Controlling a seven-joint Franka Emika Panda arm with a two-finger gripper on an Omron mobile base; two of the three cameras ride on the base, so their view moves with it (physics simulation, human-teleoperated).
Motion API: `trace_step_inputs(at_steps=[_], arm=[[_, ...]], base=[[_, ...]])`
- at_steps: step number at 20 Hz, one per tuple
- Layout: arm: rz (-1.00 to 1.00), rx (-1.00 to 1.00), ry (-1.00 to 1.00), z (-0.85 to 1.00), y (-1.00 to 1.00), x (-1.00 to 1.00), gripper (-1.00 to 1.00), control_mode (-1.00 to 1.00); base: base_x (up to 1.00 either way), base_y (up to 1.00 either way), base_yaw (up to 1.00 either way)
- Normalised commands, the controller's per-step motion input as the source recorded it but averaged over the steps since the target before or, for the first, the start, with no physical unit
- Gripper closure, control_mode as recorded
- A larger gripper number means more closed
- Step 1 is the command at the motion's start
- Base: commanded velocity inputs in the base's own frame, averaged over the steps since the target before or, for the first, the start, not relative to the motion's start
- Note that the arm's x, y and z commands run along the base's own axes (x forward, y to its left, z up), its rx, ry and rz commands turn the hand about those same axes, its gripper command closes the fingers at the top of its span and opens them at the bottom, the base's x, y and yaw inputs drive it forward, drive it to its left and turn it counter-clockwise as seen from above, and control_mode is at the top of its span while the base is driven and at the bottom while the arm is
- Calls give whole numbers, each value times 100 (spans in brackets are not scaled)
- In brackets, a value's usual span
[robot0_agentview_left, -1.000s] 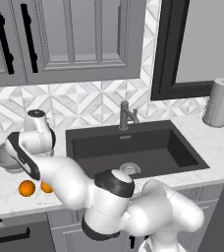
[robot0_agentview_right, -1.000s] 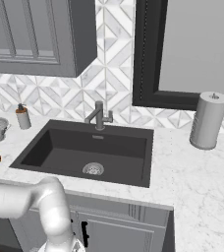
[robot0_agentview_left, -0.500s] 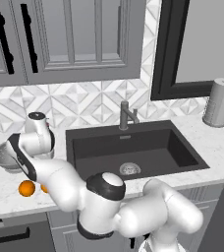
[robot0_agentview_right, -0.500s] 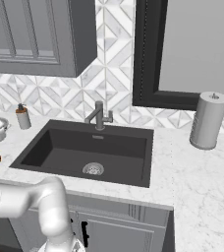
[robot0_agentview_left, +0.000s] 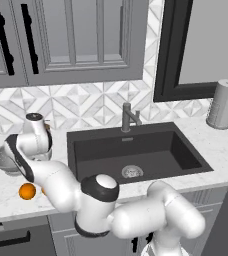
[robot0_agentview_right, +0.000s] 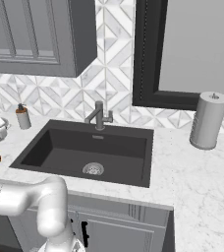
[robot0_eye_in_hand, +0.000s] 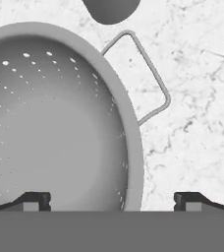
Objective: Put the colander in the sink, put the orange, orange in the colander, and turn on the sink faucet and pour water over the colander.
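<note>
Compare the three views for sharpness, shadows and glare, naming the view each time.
Left base view: soft, flat light, no glare on the sink. Right base view: equally soft, faint shading beside the paper towel roll. Hand view: crisp, colander smoothly shaded, no harsh highlights.

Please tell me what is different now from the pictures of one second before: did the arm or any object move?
Very little. The arm's elbow swung slightly left in the left base view, and the gripper remains open over the colander, one fingertip inside its rim, one outside; nothing is grasped. The colander, the orange, the sink and the faucet kept their places.
</note>
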Motion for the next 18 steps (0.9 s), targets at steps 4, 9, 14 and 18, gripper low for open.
trace_step_inputs(at_steps=[4,9,14,18], arm=[[0,0,0,-22,23,7,-100,-100],[0,0,0,-32,12,0,-100,-100],[0,0,0,-21,3,1,100,-100],[0,0,0,-8,3,2,100,-100]], base=[[0,0,0],[0,0,0],[0,0,0],[0,0,0]])
